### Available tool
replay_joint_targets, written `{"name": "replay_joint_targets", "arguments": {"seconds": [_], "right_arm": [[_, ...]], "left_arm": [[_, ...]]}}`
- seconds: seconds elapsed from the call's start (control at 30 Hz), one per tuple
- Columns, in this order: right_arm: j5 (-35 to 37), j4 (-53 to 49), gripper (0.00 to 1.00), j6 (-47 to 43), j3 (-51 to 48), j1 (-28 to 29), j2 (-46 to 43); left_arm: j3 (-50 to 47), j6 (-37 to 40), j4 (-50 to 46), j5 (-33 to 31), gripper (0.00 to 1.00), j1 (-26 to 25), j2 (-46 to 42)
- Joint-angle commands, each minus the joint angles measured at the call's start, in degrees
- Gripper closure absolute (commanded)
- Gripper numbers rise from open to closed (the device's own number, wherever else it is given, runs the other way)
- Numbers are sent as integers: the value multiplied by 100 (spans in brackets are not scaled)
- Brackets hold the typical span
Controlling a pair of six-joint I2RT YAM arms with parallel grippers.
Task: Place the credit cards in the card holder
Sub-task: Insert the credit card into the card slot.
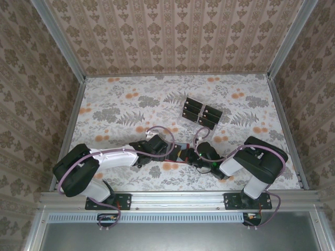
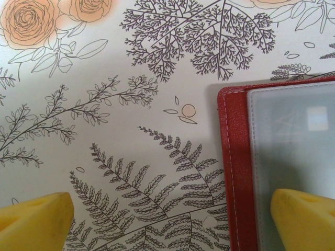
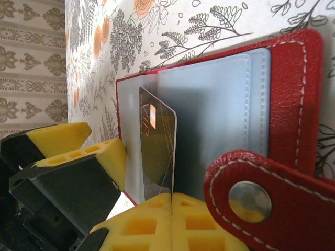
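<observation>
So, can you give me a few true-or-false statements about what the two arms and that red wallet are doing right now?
1. The right end effector is shut on a card. True.
2. The card holder lies folded shut. False: it lies open, with its clear sleeves showing.
3. The left end effector stands wide open, with one finger over the holder's edge. True.
4. The clear tray sits at the near edge between the arm bases. False: it lies farther out on the table, beyond both arms.
5. The held card lies flat on the table. False: it stands on edge over the open holder.
</observation>
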Motion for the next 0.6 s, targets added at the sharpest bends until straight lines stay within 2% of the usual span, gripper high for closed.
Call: {"name": "replay_joint_targets", "arguments": {"seconds": [0.0, 0.57], "right_arm": [[-299, -285, 100, 32, 137, -54, 96], [-895, -455, 100, 10, 486, -317, 473]], "left_arm": [[-139, 27, -255, -43, 0, -36, 79], [-159, 8, -196, -25, 0, -35, 107]]}}
